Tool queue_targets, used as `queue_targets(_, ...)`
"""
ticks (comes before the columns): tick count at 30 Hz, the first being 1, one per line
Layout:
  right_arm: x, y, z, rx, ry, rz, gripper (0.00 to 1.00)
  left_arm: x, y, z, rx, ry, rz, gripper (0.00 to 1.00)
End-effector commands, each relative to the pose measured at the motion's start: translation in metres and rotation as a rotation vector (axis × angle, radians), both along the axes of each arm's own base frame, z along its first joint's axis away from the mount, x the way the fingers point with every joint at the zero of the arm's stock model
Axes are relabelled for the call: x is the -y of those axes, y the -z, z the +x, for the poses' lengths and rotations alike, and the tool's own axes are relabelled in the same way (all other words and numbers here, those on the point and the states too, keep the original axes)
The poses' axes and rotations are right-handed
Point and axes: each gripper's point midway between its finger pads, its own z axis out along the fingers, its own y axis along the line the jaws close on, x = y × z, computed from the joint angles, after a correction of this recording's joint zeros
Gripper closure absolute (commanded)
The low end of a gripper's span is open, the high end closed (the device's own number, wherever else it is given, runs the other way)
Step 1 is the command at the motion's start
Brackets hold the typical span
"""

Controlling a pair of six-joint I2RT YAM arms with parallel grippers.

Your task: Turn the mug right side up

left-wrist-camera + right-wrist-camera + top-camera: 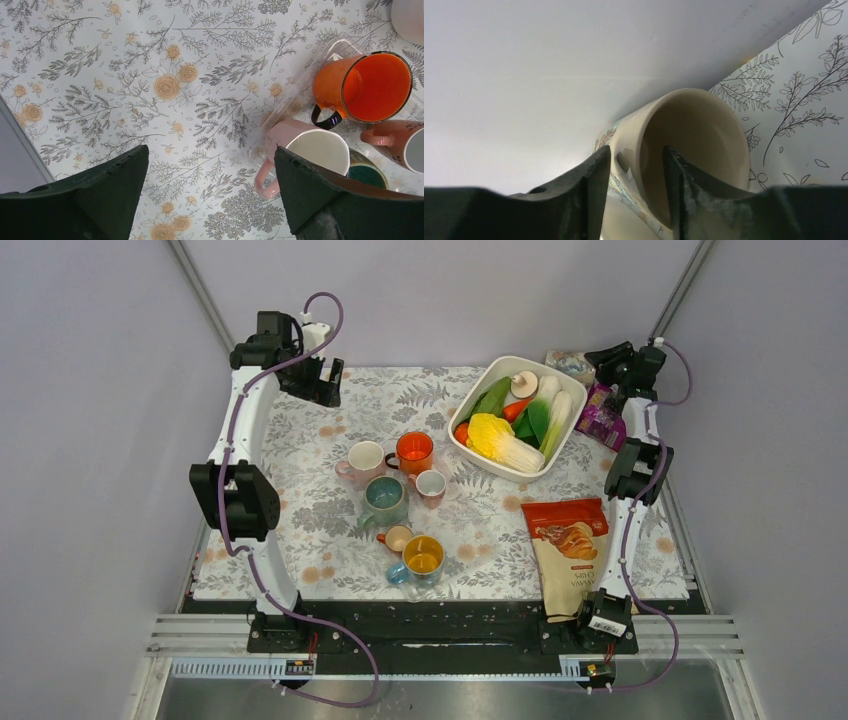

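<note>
**Cream mug about to be gripped at the far right corner**

The mug [694, 145] is seen at the far right corner of the floral tablecloth [300, 440], close against the back wall. It is tipped over, with its open mouth turned towards the right wrist camera. Its wall is about to be pinched by the right gripper [634, 152], with one finger placed inside the mouth and the other on the patterned outside.

A purple packet [603, 418] is seen just beside that arm. A white dish [455, 437] filled with vegetables is set a little to the left. A snack bag [570, 550] is laid nearer the right base.

The left gripper [211, 150] is held above bare cloth at the far left, its fingers spread wide with nothing between them. A pink mug [300, 145] and an orange mug [370, 85] are stood upright near it.
</note>
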Motion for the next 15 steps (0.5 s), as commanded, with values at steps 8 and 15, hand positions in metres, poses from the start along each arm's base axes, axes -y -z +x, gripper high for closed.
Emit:
queue_targets(8, -0.016, -0.055, -0.004, 0.116, -0.101, -0.01, 0.91, -0.003, -0.026, 0.007, 0.078, -0.004, -0.001, 0.01)
queue_targets(15, -0.009, -0.176, -0.025, 0.312, -0.075, -0.29, 1.0, -0.002, -0.037, 0.003, 0.099, -0.002, -0.003, 0.01)
